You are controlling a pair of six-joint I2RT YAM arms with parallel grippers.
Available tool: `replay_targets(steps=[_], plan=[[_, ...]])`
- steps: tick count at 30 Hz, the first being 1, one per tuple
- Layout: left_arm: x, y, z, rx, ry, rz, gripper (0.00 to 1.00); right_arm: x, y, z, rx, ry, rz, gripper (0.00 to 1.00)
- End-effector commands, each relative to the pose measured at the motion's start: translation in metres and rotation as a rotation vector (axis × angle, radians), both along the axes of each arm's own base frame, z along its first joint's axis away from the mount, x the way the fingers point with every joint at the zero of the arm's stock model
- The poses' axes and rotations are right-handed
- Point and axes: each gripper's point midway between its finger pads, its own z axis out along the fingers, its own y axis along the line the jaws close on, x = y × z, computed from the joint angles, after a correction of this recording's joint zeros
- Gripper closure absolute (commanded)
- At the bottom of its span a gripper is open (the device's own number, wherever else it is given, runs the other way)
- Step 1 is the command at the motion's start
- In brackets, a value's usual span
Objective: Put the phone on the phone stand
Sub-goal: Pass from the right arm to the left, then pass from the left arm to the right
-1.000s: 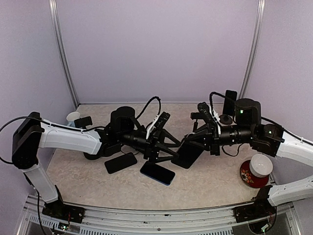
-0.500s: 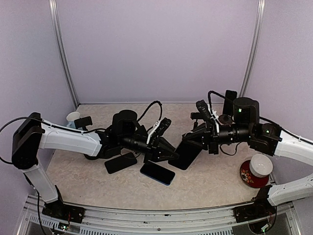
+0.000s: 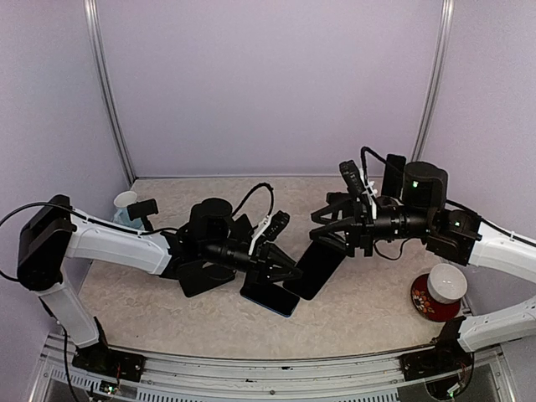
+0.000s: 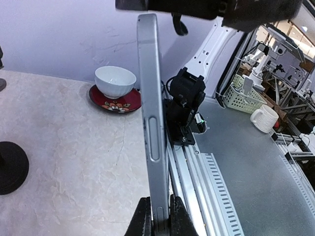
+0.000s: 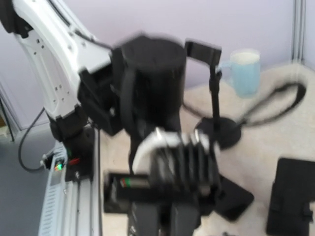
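Phone (image 4: 150,123): slim rigid slab, likely light, slick-edged and fragile. Held mid-table between the arms, one end pinched across its faces by left gripper (image 4: 157,216). Right gripper (image 3: 324,230): jaw spread cannot be told.

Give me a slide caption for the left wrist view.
Left gripper clamps the phone edge-on, white bowl on red saucer behind.

left tool (image 3: 287,271) clamped tight, right tool (image 3: 327,231) spread apart, both reaching inward, nearly meeting
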Motion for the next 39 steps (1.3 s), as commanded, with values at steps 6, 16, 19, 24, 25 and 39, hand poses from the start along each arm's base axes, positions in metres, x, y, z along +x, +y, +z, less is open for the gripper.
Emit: replay_targets(steps=[6,16,19,24,25,39], plan=[[-0.006,0.008,0.046,-0.158,-0.055,0.031,1.00,-0.004,-0.007,0.026,0.134,-0.076,-0.011,0.33],[-0.014,0.012,0.058,-0.203,-0.087,0.035,1.00,0.001,-0.009,0.021,0.181,-0.080,-0.042,0.20],[-0.014,0.013,0.059,-0.205,-0.092,0.039,1.00,-0.003,-0.006,0.022,0.202,-0.066,-0.008,0.21],[-0.014,0.013,0.060,-0.212,-0.095,0.045,1.00,-0.009,0.000,0.019,0.229,-0.036,0.056,0.28],[-0.013,0.013,0.061,-0.215,-0.096,0.048,1.00,-0.009,0.002,0.018,0.230,-0.034,0.063,0.29],[-0.016,0.021,0.064,-0.232,-0.108,0.065,1.00,-0.006,0.001,0.006,0.217,-0.028,0.043,0.38]])
